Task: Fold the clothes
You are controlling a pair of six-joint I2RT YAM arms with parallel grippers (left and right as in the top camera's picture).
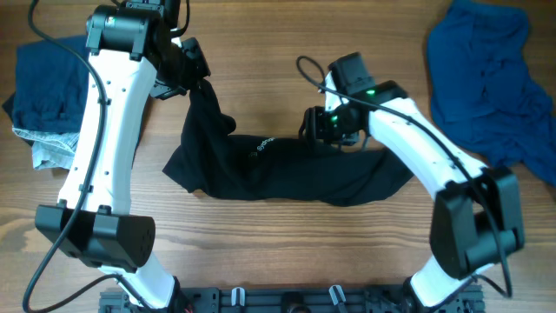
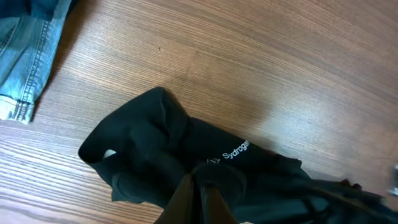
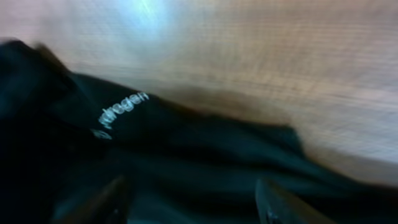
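My left gripper (image 1: 193, 65) is clamped on a bunched corner of the black garment (image 1: 278, 169). In the left wrist view its two fingers (image 2: 186, 202) press together with dark cloth between them, and from overhead that corner rises off the table (image 1: 278, 35) in a twisted rope. My right gripper (image 1: 317, 124) is spread wide. The right wrist view is blurred, but it shows one finger (image 3: 115, 199) at each lower side with black cloth between them. I cannot tell whether they touch the cloth.

The folding looks barely begun. Most of the garment lies as a wrinkled band across the middle of the table. Its white lettering (image 1: 261, 146) faces up, between my two grippers. I see no flat, squared fold. I judge that spreading, smoothing and every real fold are left to do.

A dark blue pile (image 1: 43, 78) lies at the far left, and a blue garment (image 1: 486, 78) at the far right. Both are well apart from the black one.
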